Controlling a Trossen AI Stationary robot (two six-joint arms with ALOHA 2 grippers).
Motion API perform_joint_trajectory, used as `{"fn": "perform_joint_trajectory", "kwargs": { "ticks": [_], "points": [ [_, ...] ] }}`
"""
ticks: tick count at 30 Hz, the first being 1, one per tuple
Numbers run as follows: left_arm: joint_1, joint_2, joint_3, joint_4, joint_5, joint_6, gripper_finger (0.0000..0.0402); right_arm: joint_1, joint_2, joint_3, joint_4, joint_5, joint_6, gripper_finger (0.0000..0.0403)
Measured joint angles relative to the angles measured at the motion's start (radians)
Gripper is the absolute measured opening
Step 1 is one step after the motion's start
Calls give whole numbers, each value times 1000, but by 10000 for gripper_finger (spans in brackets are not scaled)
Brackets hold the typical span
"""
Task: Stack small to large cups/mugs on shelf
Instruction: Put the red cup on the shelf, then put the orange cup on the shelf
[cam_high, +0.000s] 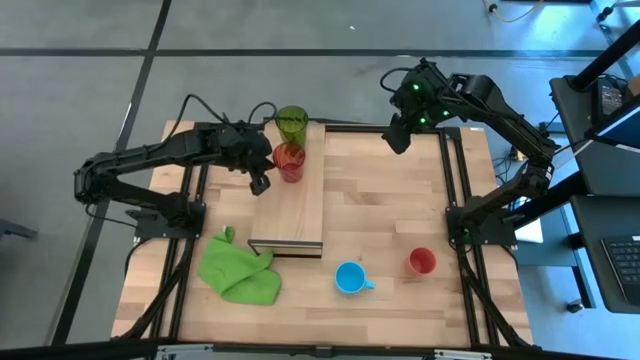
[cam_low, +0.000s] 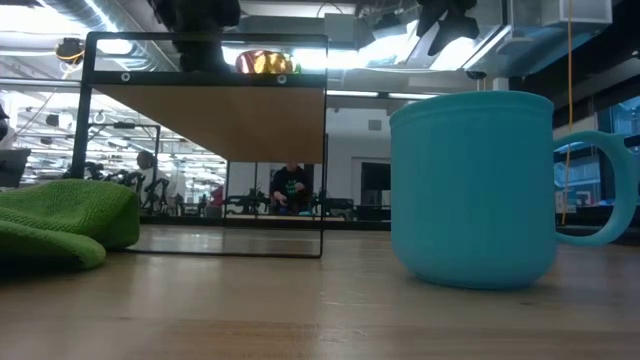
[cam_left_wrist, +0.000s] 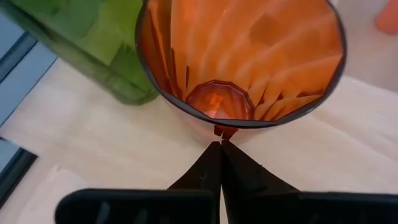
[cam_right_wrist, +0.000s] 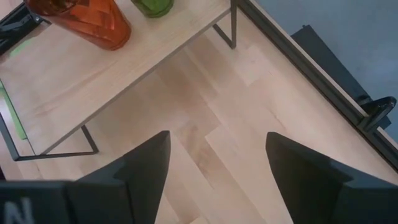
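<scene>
— Right at the tips of the left gripper (cam_left_wrist: 221, 144) stands the red-orange tumbler (cam_left_wrist: 242, 62) on the shelf (cam_high: 300, 215); the two fingers meet in a point against its rim wall, pressed together, nothing between them.

— Why there?

— Probably a nudge or a check after setting it down. Just beyond it is the green tumbler (cam_high: 291, 123), so the tall ones line up at the shelf's far end.

— And the other arm?

— The right gripper (cam_right_wrist: 214, 158) hangs beyond the shelf's corner with fingers spread wide, holding nothing. The blue mug (cam_high: 350, 278) and small red cup (cam_high: 422, 262) wait well away on the butcher-block tabletop (cam_high: 400, 200), by a green cloth (cam_high: 238, 268). Farther off, a bright workshop room.
</scene>
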Motion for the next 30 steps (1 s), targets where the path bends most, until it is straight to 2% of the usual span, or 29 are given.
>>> {"fn": "perform_joint_trajectory", "kwargs": {
  "ticks": [18,25,30],
  "points": [
    [16,8,-2,17,11,11,0,0,0,0,0,27,3,265],
    [19,9,-2,-72,-2,11,0,0,0,0,-20,26,3,265],
    [12,-18,-2,-119,4,-18,0,11,0,0,-103,3,-10,265]
  ]
}}
